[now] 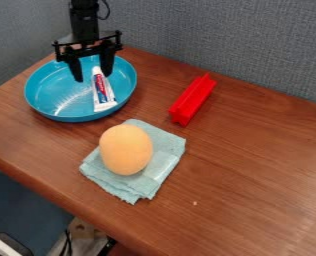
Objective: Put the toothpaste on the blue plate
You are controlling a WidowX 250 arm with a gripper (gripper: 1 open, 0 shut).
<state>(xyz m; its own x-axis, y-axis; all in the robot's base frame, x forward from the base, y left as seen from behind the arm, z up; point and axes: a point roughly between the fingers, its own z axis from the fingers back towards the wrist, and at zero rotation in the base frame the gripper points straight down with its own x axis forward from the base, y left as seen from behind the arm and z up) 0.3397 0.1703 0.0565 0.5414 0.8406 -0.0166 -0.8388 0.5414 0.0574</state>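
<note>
Wooden table (241,170), reddish-brown, seen from one corner. Resting directly on it: the blue plate (47,104) at the rear left; a red rectangular block (193,98) lying flat near the centre rear; and a pale teal cloth (147,170) toward the front, apparently slightly rumpled, close to the plate.
</note>
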